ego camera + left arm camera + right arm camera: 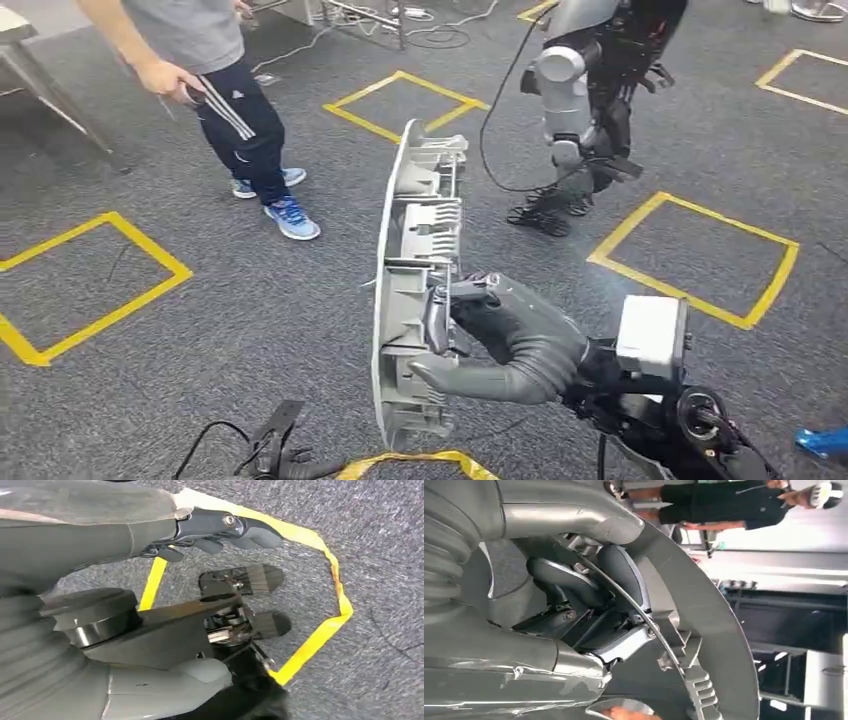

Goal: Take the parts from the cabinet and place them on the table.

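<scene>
The grey carpet floor [280, 300], marked with yellow tape squares [85, 285], lies below the robot, so it is probably mid-carry, away from cabinet and table. The long grey plastic part [412, 270] is held on edge in front of the body, ribbed side toward the right hand [470, 325], likely because those ribs give the fingers [574, 577] purchase. The right hand grips it firmly. The left hand [220, 530] hangs over the floor holding nothing, fingers loosely curled. A person [215, 90] stands nearby.
</scene>
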`<action>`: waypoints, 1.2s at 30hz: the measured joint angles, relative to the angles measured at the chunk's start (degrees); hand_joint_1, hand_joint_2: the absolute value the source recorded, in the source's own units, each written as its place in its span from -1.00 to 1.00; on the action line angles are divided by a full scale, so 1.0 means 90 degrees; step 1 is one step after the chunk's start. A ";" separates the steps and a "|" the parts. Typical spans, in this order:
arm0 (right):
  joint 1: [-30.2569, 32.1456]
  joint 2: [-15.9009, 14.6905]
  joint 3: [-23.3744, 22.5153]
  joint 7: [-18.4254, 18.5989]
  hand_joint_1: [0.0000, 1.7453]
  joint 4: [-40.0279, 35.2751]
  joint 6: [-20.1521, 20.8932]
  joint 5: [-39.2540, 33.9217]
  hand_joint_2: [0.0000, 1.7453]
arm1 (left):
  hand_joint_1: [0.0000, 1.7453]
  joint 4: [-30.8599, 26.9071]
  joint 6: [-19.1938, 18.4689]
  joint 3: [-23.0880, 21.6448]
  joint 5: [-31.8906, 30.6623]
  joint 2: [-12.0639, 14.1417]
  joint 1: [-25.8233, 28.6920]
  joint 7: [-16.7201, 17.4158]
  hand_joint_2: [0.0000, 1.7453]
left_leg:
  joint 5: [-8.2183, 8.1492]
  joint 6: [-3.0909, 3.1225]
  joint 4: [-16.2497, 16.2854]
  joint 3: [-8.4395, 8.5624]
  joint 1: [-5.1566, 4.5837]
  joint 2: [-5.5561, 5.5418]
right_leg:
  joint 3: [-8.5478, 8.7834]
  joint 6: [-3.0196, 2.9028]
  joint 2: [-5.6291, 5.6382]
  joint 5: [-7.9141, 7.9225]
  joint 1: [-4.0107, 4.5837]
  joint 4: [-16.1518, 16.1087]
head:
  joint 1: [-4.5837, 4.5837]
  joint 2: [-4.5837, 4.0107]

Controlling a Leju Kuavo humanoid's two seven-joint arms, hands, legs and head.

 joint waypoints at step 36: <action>-0.0121 0.0046 0.0102 0.0002 1.00 0.0646 0.0090 -0.0155 1.00 | -1.00 0.0000 0.0289 0.0034 0.0158 0.0231 0.0097 -0.0136 1.00 | 0.0008 -0.0160 -0.0022 -0.0042 -0.0040 -0.0071 | 0.0045 -0.0124 -0.0079 0.0023 -0.0014 -0.0151 | 0.0000 0.0000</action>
